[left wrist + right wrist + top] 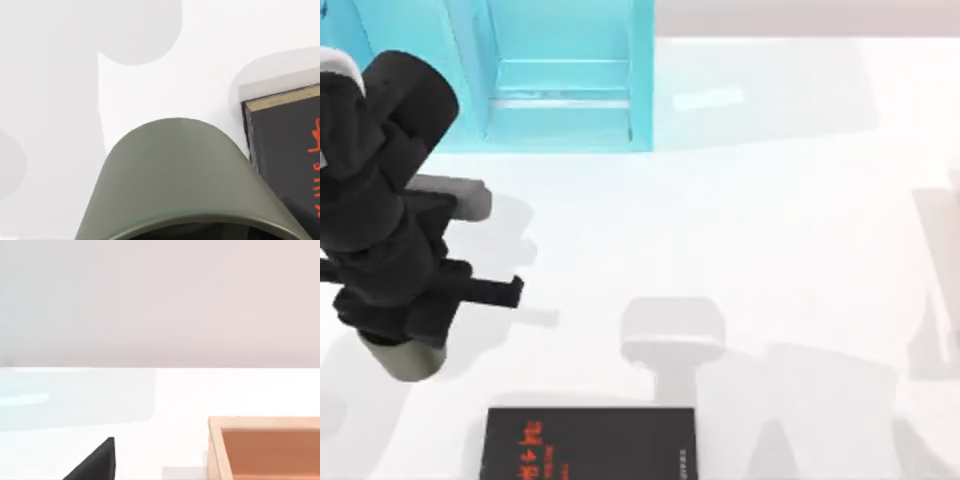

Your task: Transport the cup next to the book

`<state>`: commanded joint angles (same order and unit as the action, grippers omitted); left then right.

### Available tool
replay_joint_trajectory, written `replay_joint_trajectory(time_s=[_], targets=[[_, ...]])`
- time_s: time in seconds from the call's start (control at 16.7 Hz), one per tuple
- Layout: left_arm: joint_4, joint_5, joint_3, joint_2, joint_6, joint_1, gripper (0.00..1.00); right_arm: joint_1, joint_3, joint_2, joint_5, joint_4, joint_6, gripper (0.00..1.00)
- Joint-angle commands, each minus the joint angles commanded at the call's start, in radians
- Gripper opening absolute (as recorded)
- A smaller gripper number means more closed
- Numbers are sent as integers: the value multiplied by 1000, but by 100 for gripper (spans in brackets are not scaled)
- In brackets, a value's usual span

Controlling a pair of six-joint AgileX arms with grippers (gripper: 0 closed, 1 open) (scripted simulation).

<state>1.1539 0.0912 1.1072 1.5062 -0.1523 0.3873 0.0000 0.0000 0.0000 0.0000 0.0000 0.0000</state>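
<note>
Top view: left arm's black gripper (pixel 405 335) hangs over the left side of the white table (pixel 770 230), a small round grey-beige cup (pixel 408 358) showing beneath it; whether the fingers clamp it cannot be told. The flat black book with red characters (pixel 590 443) lies at the near edge, right of the cup and apart from it. A turquoise shelf unit (pixel 565 75) stands at the far edge.

Left wrist view: the cup's olive-green wall (pixel 180 175) sits close up, the book's corner (pixel 285 145) just beside it on the table.

Right wrist view: a shallow open wooden box (pixel 265 447), its contents out of sight, and a black wedge (pixel 97 462) of unclear identity.
</note>
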Motion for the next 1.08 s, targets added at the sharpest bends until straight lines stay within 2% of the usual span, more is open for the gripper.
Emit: replay_joint_trajectory(time_s=[0.18,0.36,0.84,1.08], targets=[[2,-38,-35,-53,-198,68,0,0,0,0,0,0,0,100],[1,-65,-57,-88,-307,103,0,0,0,0,0,0,0,100],[-14,-67,-74,-86,-322,99,0,0,0,0,0,0,0,100],[-157,-69,-173,-67,-306,89,0,0,0,0,0,0,0,100]])
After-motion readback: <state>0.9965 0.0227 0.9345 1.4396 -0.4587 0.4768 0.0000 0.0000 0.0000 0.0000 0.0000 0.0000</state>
